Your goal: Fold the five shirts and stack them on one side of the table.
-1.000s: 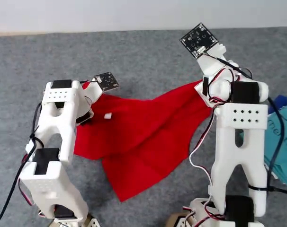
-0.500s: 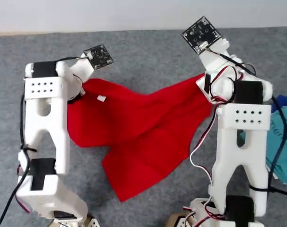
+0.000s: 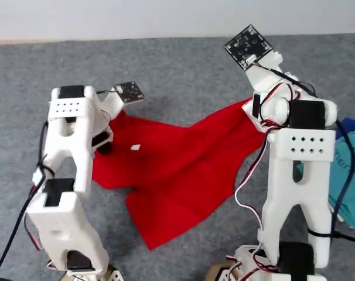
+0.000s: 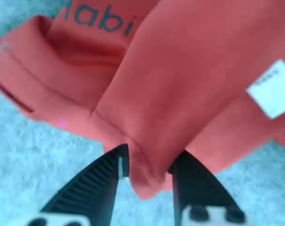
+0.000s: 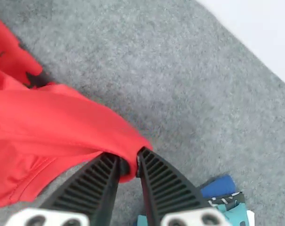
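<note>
High view: red shirt [image 3: 177, 170] lies rumpled on grey table [image 3: 183, 76] between the arms; left gripper [image 4: 149, 162] is open around one edge; right gripper [image 5: 129, 160] pinches the opposite corner.

One red shirt [image 3: 177, 164] bearing one white tag [image 3: 135, 147]; one teal garment [image 3: 350, 158] apart from the red shirt; two arms: left arm [image 3: 69, 152], right arm [image 3: 297, 170].

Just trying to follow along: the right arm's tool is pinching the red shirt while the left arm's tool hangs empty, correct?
Yes. The left tool is empty: the left wrist view shows it open around a fold of the red shirt. The right tool does pinch the shirt.
</note>
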